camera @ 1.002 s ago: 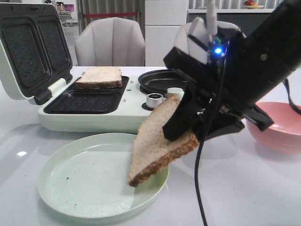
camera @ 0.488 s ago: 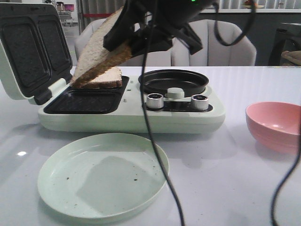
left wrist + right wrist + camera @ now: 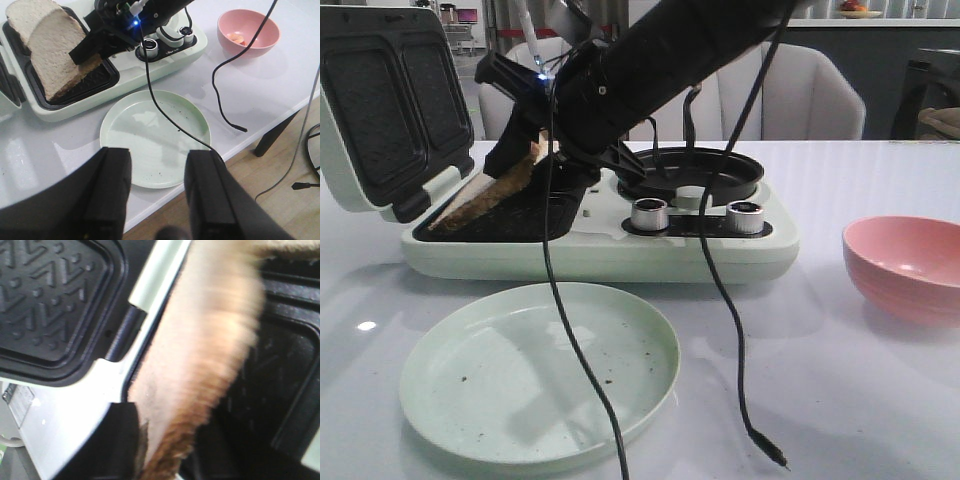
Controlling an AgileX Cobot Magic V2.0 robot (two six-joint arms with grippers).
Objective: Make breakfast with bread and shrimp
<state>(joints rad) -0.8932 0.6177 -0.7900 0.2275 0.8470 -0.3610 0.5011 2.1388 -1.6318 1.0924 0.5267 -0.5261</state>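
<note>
My right gripper [image 3: 525, 150] is opening to let go of one bread slice [image 3: 485, 195], tilted, its lower edge down in the near slot of the open sandwich maker [image 3: 600, 250]. The left wrist view shows this slice [image 3: 55, 55] under the right gripper [image 3: 87, 50], with the second slice [image 3: 22, 15] lying in the far slot. In the right wrist view, the slice [image 3: 200, 355] sits between the jaws of the right gripper [image 3: 165, 455]. The shrimp [image 3: 235, 36] lies in the pink bowl [image 3: 260, 25]. My left gripper [image 3: 159, 155] is open and empty, high above the table's front edge.
A pale green plate [image 3: 540, 370] lies in front of the sandwich maker. The maker's lid [image 3: 380, 110] stands open at the left. Its round pan [image 3: 690, 170] and knobs [image 3: 650, 213] are on the right. The pink bowl [image 3: 910, 265] stands at the far right. A black cable [image 3: 720, 300] hangs onto the table.
My right gripper carried the bread slice from above the plate up and left, then lowered it until its edge reached the maker's near slot.
</note>
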